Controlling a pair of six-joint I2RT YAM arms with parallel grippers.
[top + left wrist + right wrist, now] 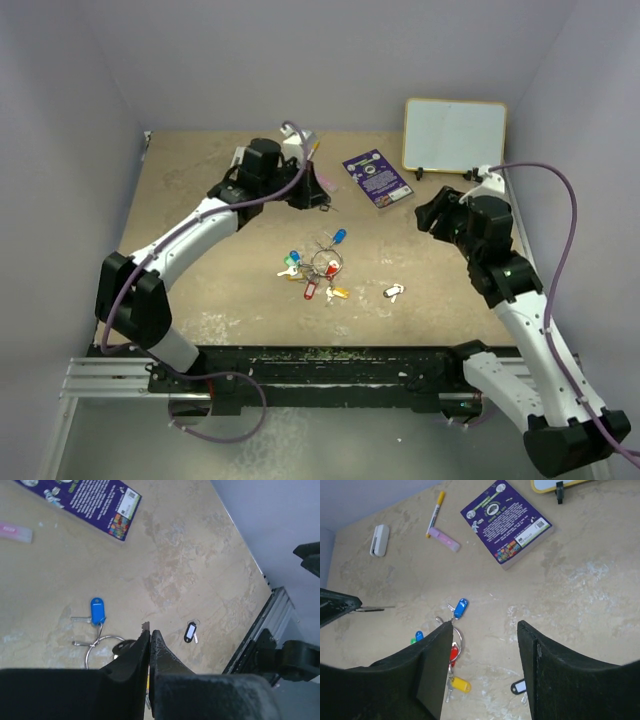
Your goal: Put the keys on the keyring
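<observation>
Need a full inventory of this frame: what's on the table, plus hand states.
keys: about six in a cluster, tags blue, green, red and yellow, table centre
lone key: one, black and white tag, apart to the right of the cluster
keyring: one, silvery, in the cluster
purple card: one, purple, far centre-right
whiteboard: one, white with a yellow frame, propped at the far right
marker: one, white and yellow, far side near the card
pink strip: one, pink, beside the marker
white block: one, white, far left
table: one, beige
left hand: one, black, shut, above the cluster's far side
right hand: one, black, open, above the table's right side
</observation>
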